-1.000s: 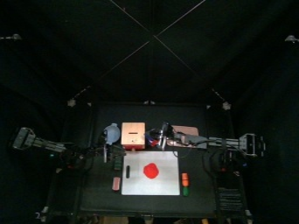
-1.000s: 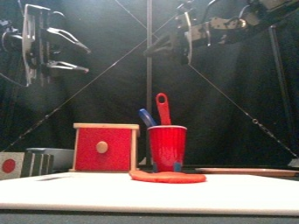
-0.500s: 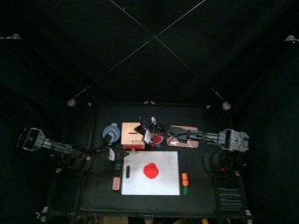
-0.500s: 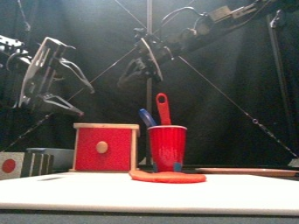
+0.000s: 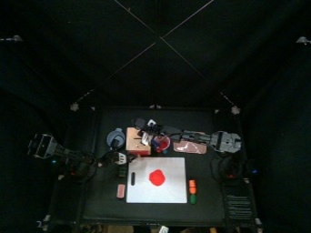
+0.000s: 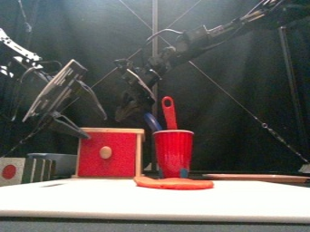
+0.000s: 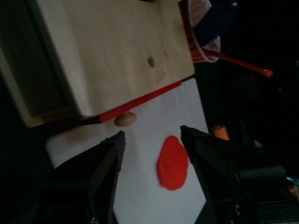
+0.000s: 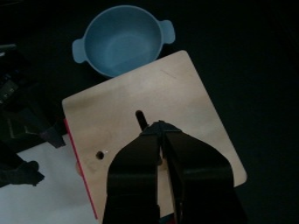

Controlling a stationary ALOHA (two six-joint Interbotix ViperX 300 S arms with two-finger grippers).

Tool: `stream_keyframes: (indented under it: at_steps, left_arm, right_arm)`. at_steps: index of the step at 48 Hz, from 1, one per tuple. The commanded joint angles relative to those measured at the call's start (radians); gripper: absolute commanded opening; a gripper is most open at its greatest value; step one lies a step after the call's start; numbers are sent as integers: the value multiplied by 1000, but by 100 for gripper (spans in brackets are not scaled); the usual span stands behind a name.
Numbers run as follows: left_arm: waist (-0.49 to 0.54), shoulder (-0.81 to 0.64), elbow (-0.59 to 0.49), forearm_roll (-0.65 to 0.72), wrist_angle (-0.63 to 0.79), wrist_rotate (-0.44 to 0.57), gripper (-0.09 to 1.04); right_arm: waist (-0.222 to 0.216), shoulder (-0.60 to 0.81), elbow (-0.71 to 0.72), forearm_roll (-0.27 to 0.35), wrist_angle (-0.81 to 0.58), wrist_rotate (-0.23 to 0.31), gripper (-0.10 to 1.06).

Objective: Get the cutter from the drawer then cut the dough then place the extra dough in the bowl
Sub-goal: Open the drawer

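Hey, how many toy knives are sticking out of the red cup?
2. The red knife stands in the red cup; the blue knife leans beside it, to its left in the front view. Others could be hidden inside.

Front view: the left arm slants in from the left edge, the left gripper (image 7: 152, 138) with jaws apart. The right arm reaches from upper right to centre, the right gripper (image 8: 153, 128) closed.
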Motion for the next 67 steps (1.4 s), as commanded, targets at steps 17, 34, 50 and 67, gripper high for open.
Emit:
stream_keyframes:
  at_steps: [17,34,50,67]
  left_arm:
    - [25,143,-103,-104,-8,2,88]
    - [55,178,-110,-129,5,2,88]
    - [63,212,-138,-124,17,5,75]
    - [60,221,-144,-129,49,2,58]
  right_arm:
    - [-15,49,-103,-12,176,-3,2]
    - [-18,66,-106,-12,192,-3,2]
    - [-17,67,-107,-12,192,-3,2]
    - [-14,67,-117,-12,192,-2,2]
